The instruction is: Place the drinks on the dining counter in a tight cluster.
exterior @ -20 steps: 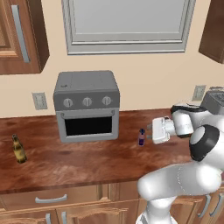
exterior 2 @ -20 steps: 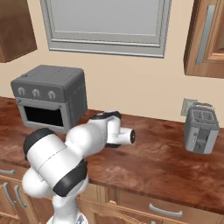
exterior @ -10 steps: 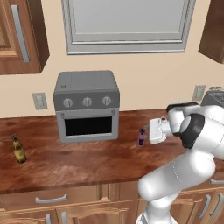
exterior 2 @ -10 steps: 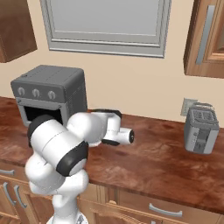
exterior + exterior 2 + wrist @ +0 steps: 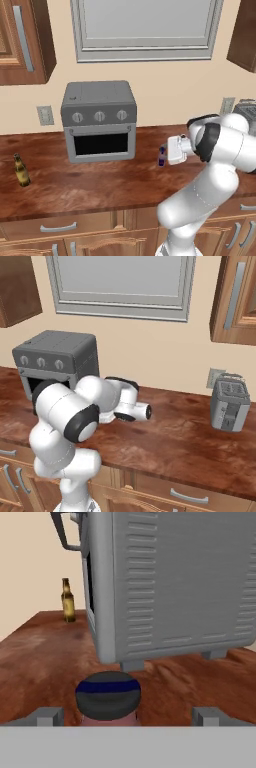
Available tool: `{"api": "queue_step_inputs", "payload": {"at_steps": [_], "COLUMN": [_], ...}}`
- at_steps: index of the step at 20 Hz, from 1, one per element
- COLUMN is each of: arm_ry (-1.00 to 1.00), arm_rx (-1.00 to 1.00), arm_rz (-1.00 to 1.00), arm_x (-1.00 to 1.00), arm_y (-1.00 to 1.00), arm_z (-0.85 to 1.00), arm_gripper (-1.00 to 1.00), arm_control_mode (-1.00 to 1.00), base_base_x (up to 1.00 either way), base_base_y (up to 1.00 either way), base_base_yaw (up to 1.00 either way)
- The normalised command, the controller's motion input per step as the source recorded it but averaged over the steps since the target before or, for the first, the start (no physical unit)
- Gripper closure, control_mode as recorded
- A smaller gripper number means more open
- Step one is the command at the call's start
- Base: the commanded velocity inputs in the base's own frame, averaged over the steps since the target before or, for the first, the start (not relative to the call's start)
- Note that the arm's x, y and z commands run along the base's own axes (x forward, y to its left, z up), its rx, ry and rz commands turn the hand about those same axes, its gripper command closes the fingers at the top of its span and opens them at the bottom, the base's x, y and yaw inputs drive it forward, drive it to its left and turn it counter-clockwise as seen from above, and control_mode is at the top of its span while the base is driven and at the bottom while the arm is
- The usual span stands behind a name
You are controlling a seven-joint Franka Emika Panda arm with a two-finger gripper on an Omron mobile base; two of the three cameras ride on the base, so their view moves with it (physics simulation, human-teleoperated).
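The gripper is wide open, with one finger on each side of the purple bottle, whose dark cap sits between them without touching. This bottle stands on the wood counter, just beside the right side of the grey toaster oven. Farther away, past the oven on its other side, the brown bottle stands upright near the counter's left end.

Grey toaster oven, amber bottle, seemingly purple-blue bottle.
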Motion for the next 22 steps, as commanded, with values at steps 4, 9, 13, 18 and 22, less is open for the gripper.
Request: {"api": "queue_step_inputs", "payload": {"at_steps": [4,9,13,18,22], "arm_ry": [0.00,0.00,0.00,0.00,0.00], "arm_rx": [0.00,0.00,0.02,0.02,0.01], "arm_rz": [0.00,0.00,0.00,0.00,0.03], "arm_x": [0.11,0.13,0.00,-0.12,-0.27], "arm_y": [0.16,0.07,0.00,0.00,0.01], "arm_z": [0.00,-0.02,-0.03,0.10,0.41], "arm_gripper": [-1.00,1.00,1.00,1.00,1.00], "arm_control_mode": [-1.00,-1.00,-1.00,-1.00,-1.00], "base_base_x": [0.00,0.00,0.00,0.00,0.00], "base_base_y": [0.00,0.00,0.00,0.00,0.00], "base_base_yaw": [0.00,0.00,0.00,0.00,0.00]}}
